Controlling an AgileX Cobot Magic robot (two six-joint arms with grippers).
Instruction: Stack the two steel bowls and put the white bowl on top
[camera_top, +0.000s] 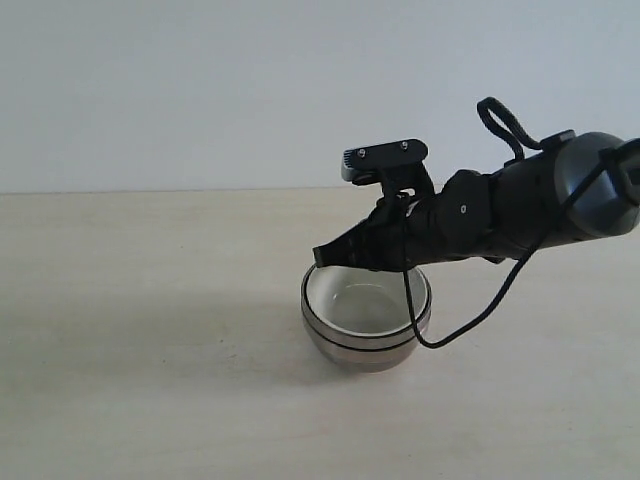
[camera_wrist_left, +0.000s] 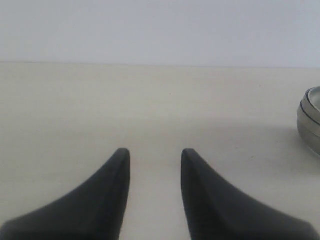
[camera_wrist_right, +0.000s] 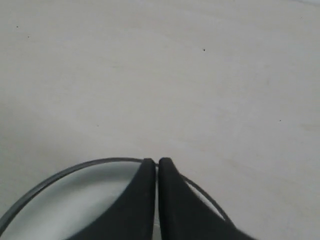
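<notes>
The two steel bowls (camera_top: 366, 350) stand nested at the table's middle, with the white bowl (camera_top: 364, 303) sitting inside the upper one. My right gripper (camera_top: 321, 256) hovers just above the stack's far left rim, its jaws shut with only a hairline gap and nothing between them. In the right wrist view the fingertips (camera_wrist_right: 149, 165) lie over the dark rim of the stack (camera_wrist_right: 75, 169), and the pale inside of the white bowl (camera_wrist_right: 70, 205) shows below. My left gripper (camera_wrist_left: 152, 152) is open over bare table, and the stack (camera_wrist_left: 311, 120) shows at that view's edge.
The pale wooden table (camera_top: 150, 350) stretches to both sides of the stack. A black cable (camera_top: 470, 325) loops down from the right arm beside the bowls. The left arm does not appear in the exterior view.
</notes>
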